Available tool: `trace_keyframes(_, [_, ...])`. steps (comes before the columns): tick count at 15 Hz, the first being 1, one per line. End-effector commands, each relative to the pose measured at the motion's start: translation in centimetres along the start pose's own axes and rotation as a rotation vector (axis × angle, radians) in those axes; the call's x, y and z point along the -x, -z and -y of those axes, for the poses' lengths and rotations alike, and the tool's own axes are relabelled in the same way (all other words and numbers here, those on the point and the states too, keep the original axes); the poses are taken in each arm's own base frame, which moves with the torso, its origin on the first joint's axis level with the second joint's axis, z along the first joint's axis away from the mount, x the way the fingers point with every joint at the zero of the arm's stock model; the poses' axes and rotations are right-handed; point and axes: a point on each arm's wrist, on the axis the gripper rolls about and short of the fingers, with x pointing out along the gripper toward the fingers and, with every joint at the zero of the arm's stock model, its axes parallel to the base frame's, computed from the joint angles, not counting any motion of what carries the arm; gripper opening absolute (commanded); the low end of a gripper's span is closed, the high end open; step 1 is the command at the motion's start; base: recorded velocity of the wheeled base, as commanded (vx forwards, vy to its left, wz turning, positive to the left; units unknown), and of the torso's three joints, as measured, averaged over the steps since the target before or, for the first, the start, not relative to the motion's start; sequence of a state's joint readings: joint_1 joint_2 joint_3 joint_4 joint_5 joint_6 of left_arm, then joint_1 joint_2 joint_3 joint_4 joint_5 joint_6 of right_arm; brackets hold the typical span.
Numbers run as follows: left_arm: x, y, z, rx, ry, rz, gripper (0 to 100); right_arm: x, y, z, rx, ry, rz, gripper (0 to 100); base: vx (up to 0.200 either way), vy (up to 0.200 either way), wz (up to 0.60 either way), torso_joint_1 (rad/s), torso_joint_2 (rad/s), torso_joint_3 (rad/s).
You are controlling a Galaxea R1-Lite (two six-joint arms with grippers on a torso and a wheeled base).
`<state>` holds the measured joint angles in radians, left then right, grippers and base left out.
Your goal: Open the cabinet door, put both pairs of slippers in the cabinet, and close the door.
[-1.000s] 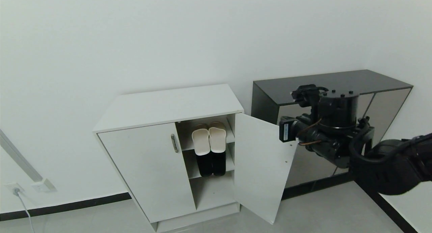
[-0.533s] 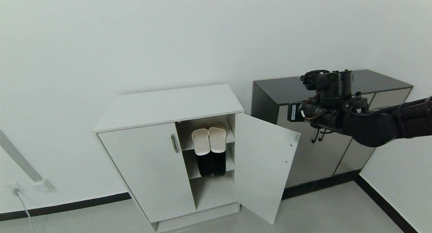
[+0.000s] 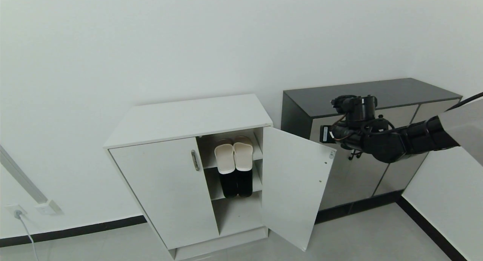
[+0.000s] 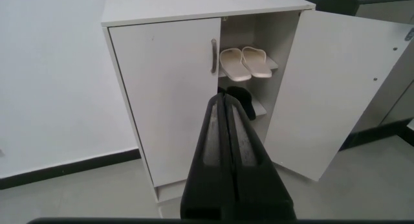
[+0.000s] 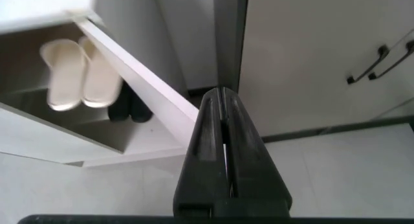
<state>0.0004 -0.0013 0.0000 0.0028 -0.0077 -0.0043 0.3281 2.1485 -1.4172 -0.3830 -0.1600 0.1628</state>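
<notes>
— Nearest the wrist cameras, how do the two grippers stand?

— The left gripper (image 4: 223, 100) has its fingers pressed flat together with nothing between them, and it faces the cabinet front from well back. The right gripper (image 5: 224, 94) is clenched on nothing too. It hangs just beside the top outer corner of the open door (image 3: 294, 185), and I cannot tell whether it touches.

— And the cabinet itself?

— The white cabinet (image 3: 188, 119) stands against the wall. Its left door (image 3: 166, 189) is closed, with a metal handle (image 3: 194, 160) at the inner edge. The open door is swung wide toward the right arm.

— Where are the slippers?

— Both pairs are inside, behind the open door. The white slippers (image 3: 234, 155) lie side by side on the upper shelf. The black slippers (image 3: 237, 182) sit on the shelf directly beneath them.

— Anything farther off?

— A dark sideboard (image 3: 369, 91) stands beside the cabinet on the right, against the same wall. Low on the wall at far left is a wall socket (image 3: 15, 212) with a cable plugged in.
</notes>
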Motion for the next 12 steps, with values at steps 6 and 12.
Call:
trace_keyframes(6, [0.0,0.0,0.0,0.0,-0.001,-0.002,0,-2.7,2.4,0.7,-0.012,0.021,-0.054,0,0.0,0.0,0.0,0.0,0.0,0.0])
trace_keyframes(12, [0.0,0.0,0.0,0.002,-0.001,-0.002,0,-2.7,2.6,0.5,-0.008,0.018,-0.06,0,0.0,0.0,0.0,0.0,0.0,0.0])
